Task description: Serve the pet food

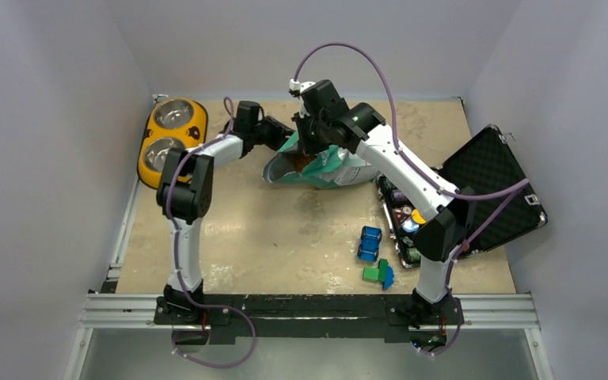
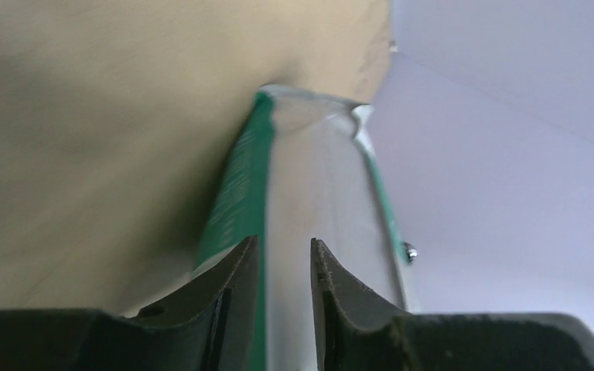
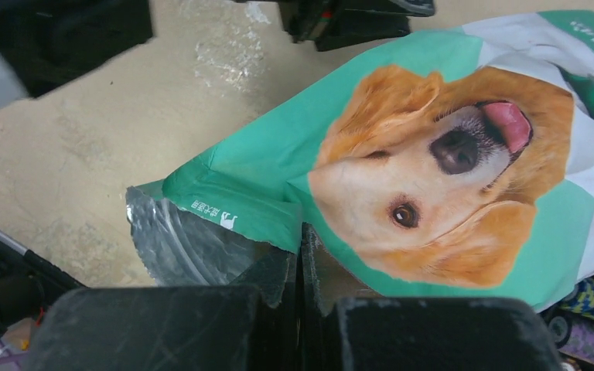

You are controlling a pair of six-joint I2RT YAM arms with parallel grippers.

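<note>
The teal-green pet food bag (image 1: pixel 328 170) with an orange dog picture lies on its side mid-table, its torn mouth to the left. Some kibble shows in the bag. My right gripper (image 1: pixel 317 149) is shut on the bag's rim; in the right wrist view the gripper (image 3: pixel 302 232) pinches the green edge of the bag (image 3: pixel 263 170) beside the silver lining. My left gripper (image 1: pixel 283 136) is at the mouth's far-left edge. In the left wrist view the gripper (image 2: pixel 283 239) has its jaws slightly apart around the bag's rim (image 2: pixel 236 193).
A yellow holder (image 1: pixel 198 123) with two steel bowls sits at the far left. An open black case (image 1: pixel 483 170) with poker chips (image 1: pixel 408 218) lies at the right. A blue toy (image 1: pixel 370 243) and a green-blue toy (image 1: pixel 378 273) lie near the front right.
</note>
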